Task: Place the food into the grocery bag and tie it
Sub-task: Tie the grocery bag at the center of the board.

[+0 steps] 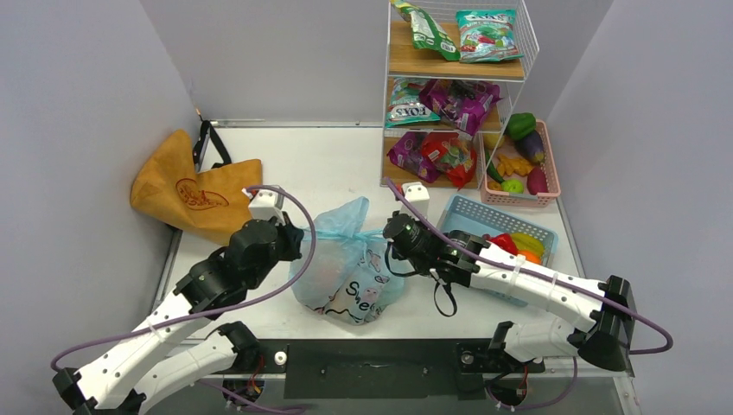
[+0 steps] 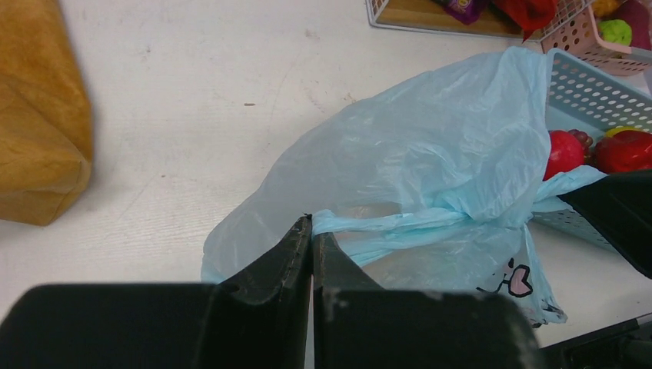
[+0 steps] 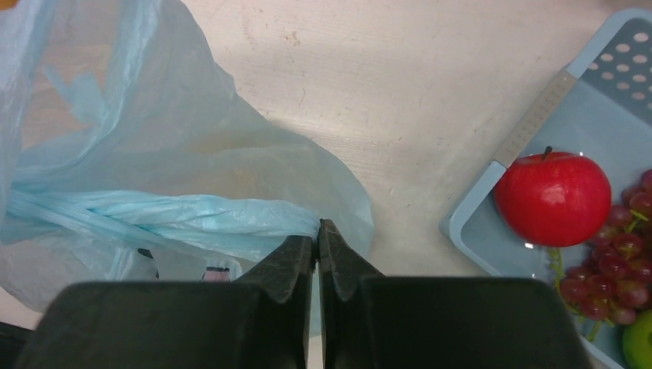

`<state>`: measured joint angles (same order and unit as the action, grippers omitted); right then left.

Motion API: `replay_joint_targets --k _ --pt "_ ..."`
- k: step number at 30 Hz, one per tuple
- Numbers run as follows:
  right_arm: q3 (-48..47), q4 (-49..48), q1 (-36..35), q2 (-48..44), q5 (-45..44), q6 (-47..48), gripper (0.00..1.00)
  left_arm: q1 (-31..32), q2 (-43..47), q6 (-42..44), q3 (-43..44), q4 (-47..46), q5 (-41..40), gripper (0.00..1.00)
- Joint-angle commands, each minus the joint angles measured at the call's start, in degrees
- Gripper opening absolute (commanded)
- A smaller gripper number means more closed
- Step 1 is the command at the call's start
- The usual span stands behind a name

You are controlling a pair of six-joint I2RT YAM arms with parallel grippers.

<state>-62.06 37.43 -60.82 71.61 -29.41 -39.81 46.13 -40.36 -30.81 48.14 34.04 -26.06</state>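
The light blue grocery bag [image 1: 346, 272] stands on the table between my arms, its cartoon print facing front. Its two handles are twisted together at a knot [image 1: 347, 232] on top. My left gripper [image 1: 292, 240] is shut on the left handle end [image 2: 384, 224], fingertips [image 2: 301, 234] pinched on the plastic. My right gripper [image 1: 393, 235] is shut on the right handle end [image 3: 177, 214]. Both handles are stretched taut sideways. Something orange shows faintly through the plastic; the green grapes and pepper are hidden. A red apple [image 3: 552, 198] and red grapes [image 3: 615, 273] lie in the blue basket [image 1: 484, 214].
A tan tote with black straps [image 1: 194, 194] lies at the back left. A wire shelf [image 1: 454, 86] with snack packets stands at the back. A pink basket [image 1: 546, 186] of vegetables sits beside it. The blue basket is close to my right arm.
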Motion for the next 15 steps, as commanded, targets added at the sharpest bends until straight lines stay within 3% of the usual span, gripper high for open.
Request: replay_joint_targets --k 1,6,15 --pt "4.88 13.46 5.54 -1.03 -7.33 0.94 0.00 -5.77 -1.59 2.63 -0.22 1.00 -8.80 0.00" --pt "1.77 12.87 6.52 -1.24 -5.86 3.37 0.00 -11.48 -4.60 5.16 3.70 1.71 1.52 0.00" --pt "-31.85 10.76 0.17 3.63 -2.23 17.16 0.00 -11.61 -12.80 10.45 33.00 5.51 11.06 0.00"
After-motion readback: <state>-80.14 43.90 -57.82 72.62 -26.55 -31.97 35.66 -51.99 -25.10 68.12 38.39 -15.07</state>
